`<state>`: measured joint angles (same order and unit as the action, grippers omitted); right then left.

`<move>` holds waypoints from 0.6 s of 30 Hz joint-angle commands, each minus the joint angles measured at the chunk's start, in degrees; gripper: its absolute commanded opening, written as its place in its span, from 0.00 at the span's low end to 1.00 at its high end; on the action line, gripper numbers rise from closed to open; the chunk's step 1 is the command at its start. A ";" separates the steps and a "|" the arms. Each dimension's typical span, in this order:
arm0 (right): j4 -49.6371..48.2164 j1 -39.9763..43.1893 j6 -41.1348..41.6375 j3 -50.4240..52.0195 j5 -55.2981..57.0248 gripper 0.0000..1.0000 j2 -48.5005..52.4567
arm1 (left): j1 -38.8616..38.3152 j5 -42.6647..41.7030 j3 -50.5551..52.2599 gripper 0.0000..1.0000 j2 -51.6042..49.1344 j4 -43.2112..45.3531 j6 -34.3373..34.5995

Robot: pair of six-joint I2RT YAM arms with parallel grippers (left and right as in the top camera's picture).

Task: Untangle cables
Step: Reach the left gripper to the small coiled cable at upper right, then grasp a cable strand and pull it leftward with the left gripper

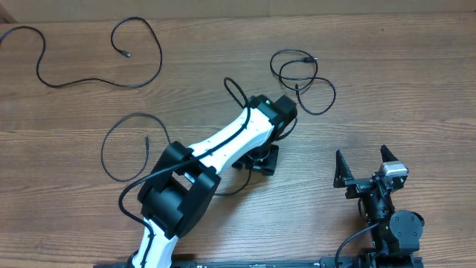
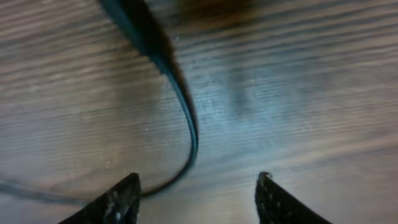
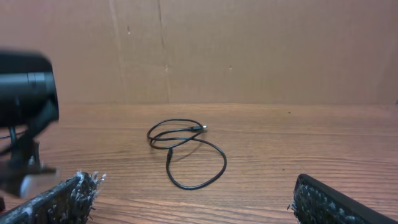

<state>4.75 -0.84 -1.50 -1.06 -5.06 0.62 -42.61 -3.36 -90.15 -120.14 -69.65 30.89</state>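
Only the left wrist view shows a cable point(image 2: 194, 137) inside the wide left claw point(image 2: 199, 178).

Standing here looking it all over, I can't read a single word, label, brand, number or sign anywhere.
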 commanded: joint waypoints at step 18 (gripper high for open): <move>-0.22 0.11 -0.31 0.57 0.52 1.00 -0.46 | 2.32 4.02 17.11 0.07 -0.63 17.20 -6.69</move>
<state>4.75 -0.84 -1.50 -1.06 -5.06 0.62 -42.06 -0.86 -77.78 -116.92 -54.30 24.95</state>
